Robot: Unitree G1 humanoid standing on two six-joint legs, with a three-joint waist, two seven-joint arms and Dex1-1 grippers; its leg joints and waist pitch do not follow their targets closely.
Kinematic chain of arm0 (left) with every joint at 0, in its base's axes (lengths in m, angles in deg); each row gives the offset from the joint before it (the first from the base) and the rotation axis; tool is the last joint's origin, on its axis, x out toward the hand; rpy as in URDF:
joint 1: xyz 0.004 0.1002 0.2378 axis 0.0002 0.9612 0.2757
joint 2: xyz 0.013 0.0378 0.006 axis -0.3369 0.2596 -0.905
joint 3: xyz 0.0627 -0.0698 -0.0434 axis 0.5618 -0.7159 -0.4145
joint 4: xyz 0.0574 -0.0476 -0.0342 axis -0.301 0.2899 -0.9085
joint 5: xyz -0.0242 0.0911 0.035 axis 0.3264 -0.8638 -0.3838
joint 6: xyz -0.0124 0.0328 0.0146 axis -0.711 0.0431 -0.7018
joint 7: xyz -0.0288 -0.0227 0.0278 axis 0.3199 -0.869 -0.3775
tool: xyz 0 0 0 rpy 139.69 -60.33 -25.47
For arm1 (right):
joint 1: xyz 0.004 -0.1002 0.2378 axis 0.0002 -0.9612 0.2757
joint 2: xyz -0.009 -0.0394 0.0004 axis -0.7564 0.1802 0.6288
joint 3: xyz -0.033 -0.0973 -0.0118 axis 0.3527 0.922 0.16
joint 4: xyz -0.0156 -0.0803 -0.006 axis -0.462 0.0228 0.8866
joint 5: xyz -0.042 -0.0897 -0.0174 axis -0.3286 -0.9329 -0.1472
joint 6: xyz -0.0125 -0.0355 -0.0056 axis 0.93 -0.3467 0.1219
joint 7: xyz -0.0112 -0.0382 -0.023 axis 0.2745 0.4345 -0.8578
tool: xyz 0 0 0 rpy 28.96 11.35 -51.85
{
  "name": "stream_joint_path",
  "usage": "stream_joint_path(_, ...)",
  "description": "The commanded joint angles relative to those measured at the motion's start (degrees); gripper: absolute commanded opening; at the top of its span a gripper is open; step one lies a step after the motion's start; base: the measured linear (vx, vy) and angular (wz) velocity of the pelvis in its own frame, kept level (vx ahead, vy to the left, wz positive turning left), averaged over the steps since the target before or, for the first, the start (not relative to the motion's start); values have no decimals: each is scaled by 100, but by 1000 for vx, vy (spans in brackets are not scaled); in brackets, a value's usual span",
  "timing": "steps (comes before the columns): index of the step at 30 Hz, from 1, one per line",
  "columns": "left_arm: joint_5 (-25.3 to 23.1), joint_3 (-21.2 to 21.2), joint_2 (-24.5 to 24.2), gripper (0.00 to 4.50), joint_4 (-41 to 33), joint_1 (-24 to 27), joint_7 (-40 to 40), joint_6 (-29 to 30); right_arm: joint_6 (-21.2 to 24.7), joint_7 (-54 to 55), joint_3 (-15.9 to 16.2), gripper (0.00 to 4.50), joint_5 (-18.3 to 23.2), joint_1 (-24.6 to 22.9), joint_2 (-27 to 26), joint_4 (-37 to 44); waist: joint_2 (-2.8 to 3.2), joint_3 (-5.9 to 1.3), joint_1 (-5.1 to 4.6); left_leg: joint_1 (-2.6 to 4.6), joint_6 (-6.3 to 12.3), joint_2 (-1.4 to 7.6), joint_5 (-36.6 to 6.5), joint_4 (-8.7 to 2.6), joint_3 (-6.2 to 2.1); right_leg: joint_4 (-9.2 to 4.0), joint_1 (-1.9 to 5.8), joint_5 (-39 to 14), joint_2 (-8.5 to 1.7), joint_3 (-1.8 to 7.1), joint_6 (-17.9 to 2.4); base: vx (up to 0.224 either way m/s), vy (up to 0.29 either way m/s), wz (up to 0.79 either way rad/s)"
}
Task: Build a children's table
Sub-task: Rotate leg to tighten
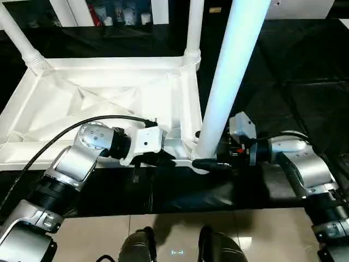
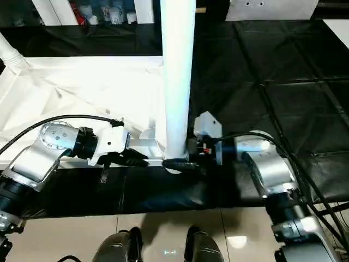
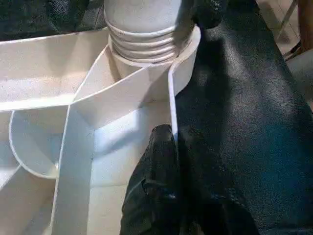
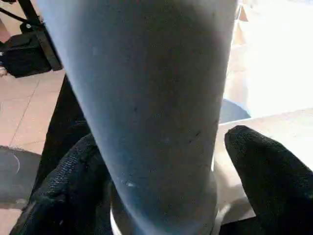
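Three legs are standing up out of the flipped tabletop (image 1: 109,93) on the black-covered bench, and the near-corner leg (image 1: 229,82) is the one we're busy with. That's where it could go sideways.

Our right gripper (image 1: 210,164) sits at the foot of that leg, fingers (image 4: 274,171) spread on either side of the tube. From the wrist view there looks to be a gap on one side, so we wouldn't call it a real hold. Our left gripper (image 1: 158,159) is pinched shut over the top's rim (image 3: 172,105) just beside the same corner socket (image 3: 188,49), pinning the top down.

Biggest worry: the ribbed collar (image 3: 142,41) doesn't look fully sunk into the socket. If we twist or push with loose fingers, they'll probably skid on the smooth plastic. The leg also looks tilted in the left eye view, so pushing off-axis could jam it crooked. And the left grip is only on a thin rim; if it slips, the whole top may slide on the black sheet (image 1: 305,71).
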Motion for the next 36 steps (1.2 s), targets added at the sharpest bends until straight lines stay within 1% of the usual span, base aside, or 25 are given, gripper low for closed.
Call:
stream_joint_path(1,-101,310,8,0,10,29,-304,-92,-56,-109,80,367,-13,-3,24,-38,-91,-590,-27,113,799,389,-603,-338,-125,-290,441,-1308,-435,418,-1261,0,0,0)
stream_joint_path(2,-101,310,8,0,10,29,-304,-92,-56,-109,80,367,-13,-3,24,-38,-91,-590,-27,113,799,389,-603,-338,-125,-290,441,-1308,-435,418,-1261,0,0,0)
stream_joint_path(3,-106,307,9,0,19,26,-301,-99,-51,-124,88,355,-17,-7,30,-41,-92,-595,-27,113,818,387,-572,-334,-125,-283,442,-1269,-432,416,-1272,0,0,0)
stream_joint_path(4,-110,306,11,0,35,21,-298,-104,-42,-141,94,332,-28,-21,36,-39,-96,-590,-28,108,828,382,-576,-332,-122,-287,442,-1275,-431,416,-1273,0,0,0)
stream_joint_path(5,-113,306,11,0,41,19,-296,-108,-49,-146,97,332,-38,-34,37,-39,-94,-588,-25,113,827,382,-590,-332,-121,-292,439,-1302,-432,416,-1269,0,0,0)
stream_joint_path(6,-116,306,11,0,49,16,-294,-112,-44,-154,104,320,-42,-42,41,-44,-78,-580,-23,109,816,385,-617,-335,-126,-296,441,-1355,-434,411,-1259,0,0,0)
stream_joint_path(7,-116,306,11,0,49,16,-294,-112,-44,-154,104,320,-42,-42,41,-44,-85,-577,-26,112,800,388,-656,-338,-127,-305,441,-1403,-433,410,-1244,0,0,0)
stream_joint_path(8,-130,311,9,0,68,18,-287,-127,-61,-158,135,298,-74,-71,53,-55,-92,-570,-29,108,794,388,-667,-341,-129,-308,441,-1424,-435,410,-1235,0,0,0)
stream_joint_path(9,-137,313,8,0,74,22,-283,-134,-71,-156,150,298,-90,-88,55,-57,-90,-569,-27,115,769,388,-706,-344,-130,-315,437,-1493,-434,410,-1215,0,0,0)
stream_joint_path(10,-138,312,8,0,72,26,-281,-130,-68,-151,159,284,-96,-105,53,-50,-85,-565,-29,115,749,388,-730,-346,-132,-319,438,-1529,-438,412,-1206,0,0,0)
stream_joint_path(11,-138,310,7,0,70,28,-280,-126,-63,-147,166,280,-98,-118,49,-43,-86,-563,-28,119,743,388,-742,-347,-129,-325,434,-1545,-437,412,-1202,0,0,0)
stream_joint_path(15,-148,297,7,0,91,17,-288,-120,-19,-158,206,268,-86,-163,20,-5,-87,-553,-31,112,749,386,-730,-349,-133,-320,436,-1515,-436,412,-1201,0,0,0)
stream_joint_path(21,-143,279,12,0,109,10,-272,-91,21,-158,226,267,-59,-235,-11,53,-78,-548,-26,121,750,393,-746,-352,-135,-323,429,-1501,-434,413,-1203,0,0,0)
stream_joint_path(22,-140,273,14,0,116,7,-269,-77,46,-147,224,267,-42,-265,-20,84,-67,-544,-26,122,737,393,-777,-355,-136,-328,430,-1519,-437,413,-1205,0,0,0)
stream_joint_path(26,-103,232,59,0,157,1,-216,28,182,-47,195,266,54,-393,-93,221,-69,-528,-25,123,705,392,-852,-364,-138,-342,429,-1596,-444,413,-1193,0,0,0)
stream_joint_path(27,-91,197,108,0,184,-18,-127,179,336,125,163,266,98,-453,-180,298,-70,-529,-23,129,682,391,-882,-367,-141,-351,431,-1652,-447,413,-1180,0,0,0)
stream_joint_path(29,-95,151,176,0,221,-52,13,321,452,370,135,266,77,-500,-284,336,-48,-488,-32,125,633,393,-966,-386,-143,-375,418,-1792,-443,415,-1146,0,0,0)
stream_joint_path(30,-87,64,303,0,286,-117,250,524,527,651,122,266,38,-581,-423,393,-59,-461,-34,150,544,390,-1122,-400,-143,-420,403,-2047,-451,416,-1079,0,0,0)
stream_joint_path(31,-108,-22,445,0,372,-196,527,694,572,1002,98,266,-44,-661,-589,417,-66,-445,-41,143,489,375,-1222,-404,-157,-433,414,-2252,-462,403,-1028,0,0,0)
stream_joint_path(32,-110,-33,463,0,383,-206,562,715,578,1047,95,266,-54,-671,-611,420,-59,-403,-54,176,365,373,-1469,-435,-166,-497,397,-2737,-463,392,-889,0,0,0)
stream_joint_path(33,-123,-120,610,0,466,-283,836,879,542,1333,75,266,-115,-754,-778,429,-49,-350,-73,237,210,362,-1848,-449,-191,-564,371,-3308,-480,370,-733,0,0,0)
stream_joint_path(34,-137,-193,740,0,528,-350,1081,1038,514,1552,58,266,-145,-824,-929,435,-45,-294,-101,315,74,334,-2252,-449,-200,-678,325,-3923,-479,330,-501,0,0,0)
stream_joint_path(35,-176,-276,912,0,612,-437,1420,1240,652,1901,26,266,-204,-851,-1117,379,-54,-274,-128,347,7,330,-2393,-444,-205,-714,307,-4147,-479,316,-404,0,0,0)
stream_joint_path(36,-288,-487,1382,0,801,-684,2315,1802,714,2628,13,266,-391,-819,-1577,221,-43,-240,-162,412,-98,297,-2722,-434,-252,-811,293,-4569,-462,203,-174,-61,13,2)
